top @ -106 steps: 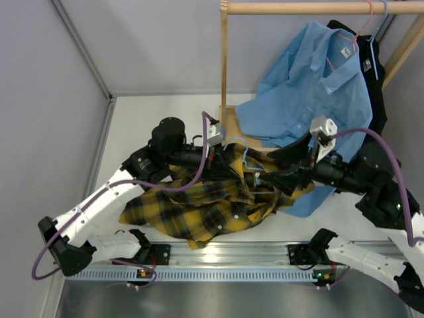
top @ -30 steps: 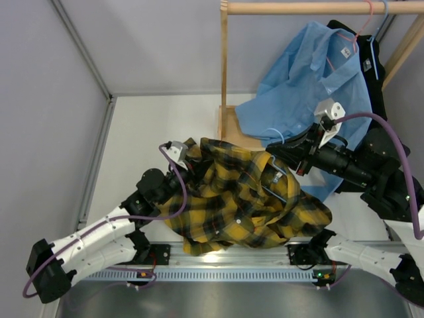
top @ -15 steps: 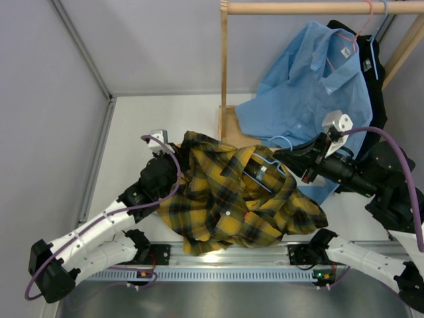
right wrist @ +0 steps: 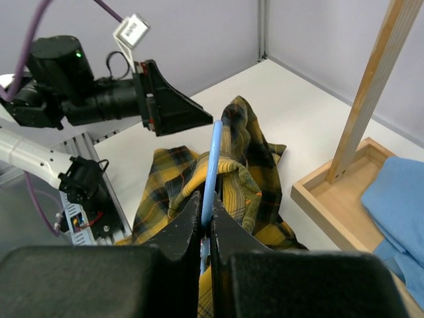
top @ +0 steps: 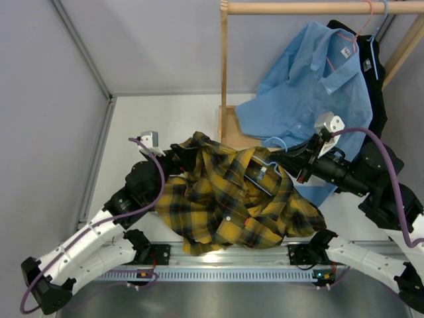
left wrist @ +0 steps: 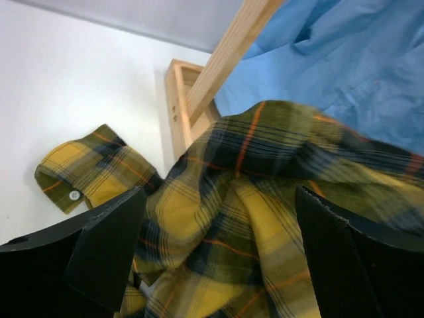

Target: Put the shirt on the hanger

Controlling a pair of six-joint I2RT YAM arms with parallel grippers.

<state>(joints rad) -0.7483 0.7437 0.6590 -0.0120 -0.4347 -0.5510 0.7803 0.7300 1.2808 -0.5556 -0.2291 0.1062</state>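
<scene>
The yellow-and-black plaid shirt (top: 228, 202) hangs bunched over the pale-blue hanger (top: 265, 182) above the middle of the table. My right gripper (top: 283, 162) is shut on the hanger's thin blue bar (right wrist: 213, 159), the fingers (right wrist: 189, 222) pinching it by the hook, outside the cloth (right wrist: 248, 179). At the shirt's left shoulder my left gripper (top: 179, 154) stands open. Its two black fingers (left wrist: 109, 238) are wide apart with plaid folds (left wrist: 252, 212) in front of them, not pinched. A cuff (left wrist: 86, 172) lies on the white table. Most of the hanger is hidden under the shirt.
A wooden rack post (top: 224, 66) rises from a wooden base tray (top: 230, 127) behind the shirt. A light-blue shirt (top: 318, 79) on a pink hanger and a black garment (top: 379, 86) hang at the back right. The arms' mounting rail (top: 218, 273) runs along the near edge.
My left gripper has let go of the shirt, opened wide and drawn back to the left. The shirt's left side has settled lower. The right gripper still holds the hanger, shifted slightly.
</scene>
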